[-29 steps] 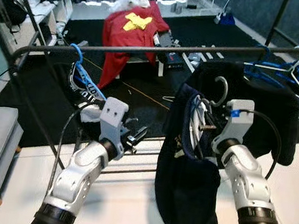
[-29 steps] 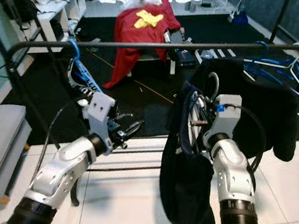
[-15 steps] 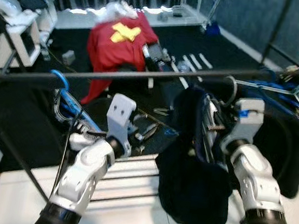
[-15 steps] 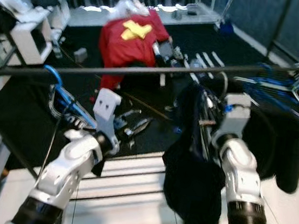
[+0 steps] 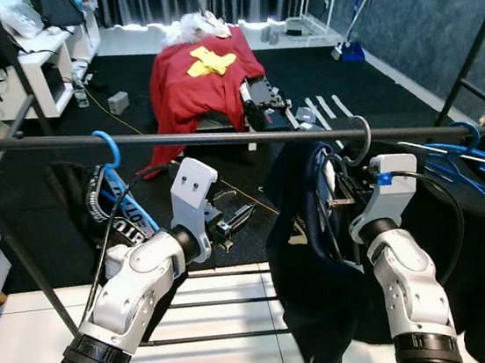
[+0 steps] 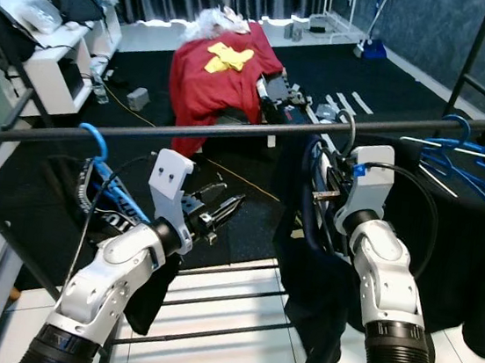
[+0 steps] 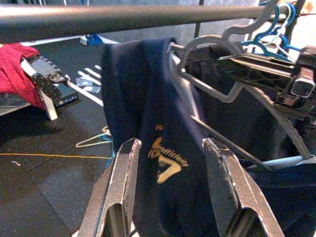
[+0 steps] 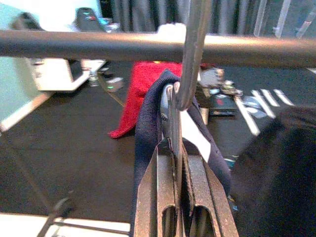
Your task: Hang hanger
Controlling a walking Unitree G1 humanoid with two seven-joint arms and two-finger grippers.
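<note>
1. Rail: we see a long black metal clothes rail (image 5: 230,137) running across the scene in front of the robot, sloping slightly up toward its right end.
2. We find the right gripper (image 8: 174,163) raised just below the rail's middle stretch, its black fingers pressed together on the neck of a grey metal hanger (image 6: 347,139) carrying a dark navy garment (image 5: 307,269).
3. The hanger's hook (image 8: 190,54) crosses the rail in the right wrist view; we cannot tell whether it rests on the rail.
4. We note the left gripper (image 6: 213,206) held lower, toward the rail's left half, fingers (image 7: 121,177) spread apart and empty, aimed at the navy garment.
5. A blue plastic hanger (image 5: 104,151) with a black printed garment (image 5: 123,220) hangs near the rail's left end.
6. A cluster of blue hangers (image 5: 480,158) and dark clothing occupies the rail's right end.
7. A red cloth with a yellow mark (image 5: 198,74) lies draped over something on the dark floor beyond.
</note>
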